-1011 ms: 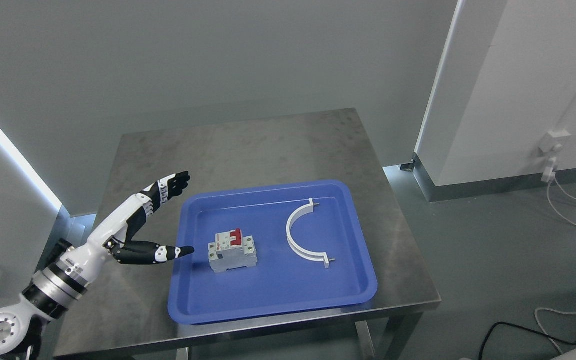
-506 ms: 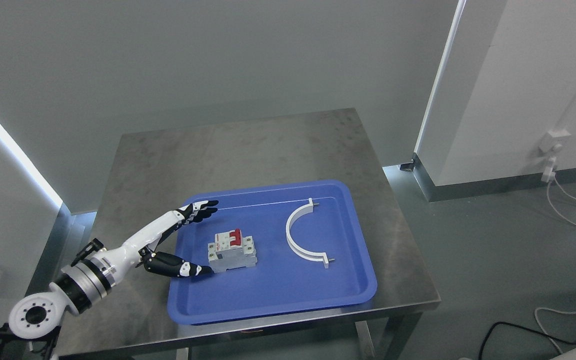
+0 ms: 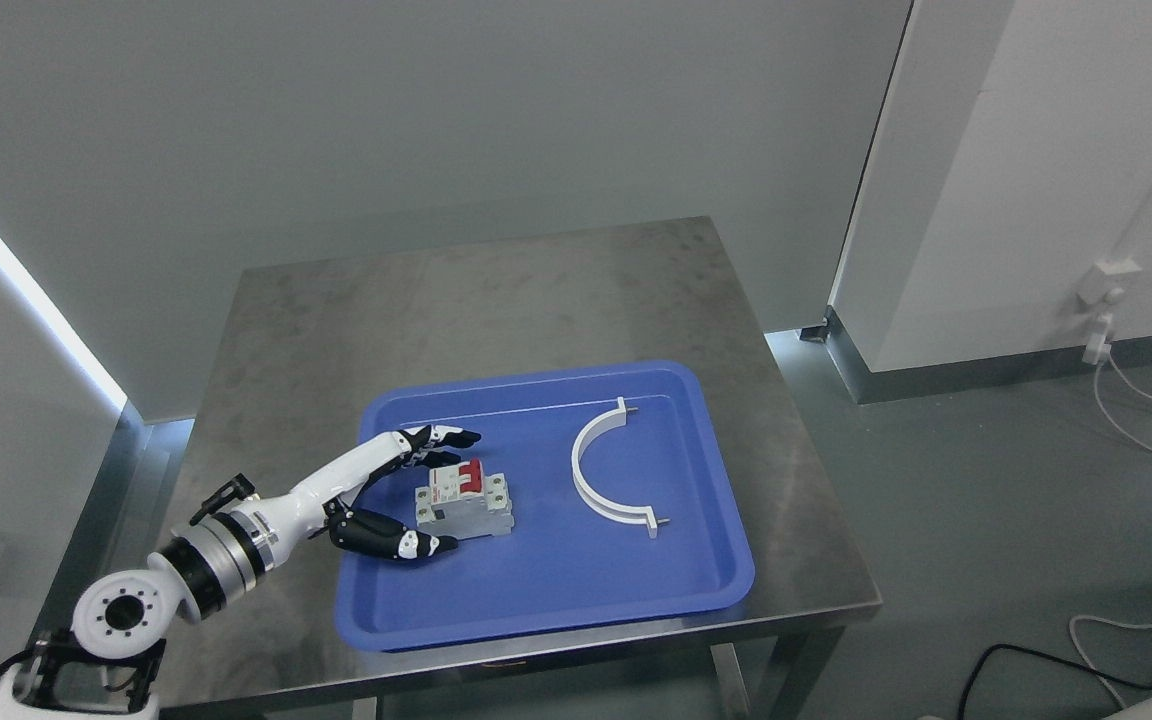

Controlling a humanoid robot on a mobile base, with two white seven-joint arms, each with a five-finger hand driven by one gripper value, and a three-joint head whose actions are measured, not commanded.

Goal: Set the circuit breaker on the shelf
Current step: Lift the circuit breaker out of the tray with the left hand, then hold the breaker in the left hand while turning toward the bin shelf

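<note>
A grey circuit breaker (image 3: 464, 505) with red switches lies in the left half of a blue tray (image 3: 546, 610) on a steel table (image 3: 476, 290). My left hand (image 3: 441, 490) reaches in from the lower left with its fingers spread around the breaker's left end. The upper fingers (image 3: 441, 440) lie just behind the breaker and the thumb (image 3: 401, 543) sits in front of it. The hand is open and nothing is lifted. My right arm does not show. No shelf appears in this view.
A white half-round clamp (image 3: 608, 480) lies in the right half of the tray. A white wall (image 3: 1036, 180) stands at the right, with cables (image 3: 1136, 400) on the floor beside it. The grey wall runs behind the table.
My left hand has moved right and forward from outside the tray's left rim to straddle the breaker. The breaker and the clamp have not moved.
</note>
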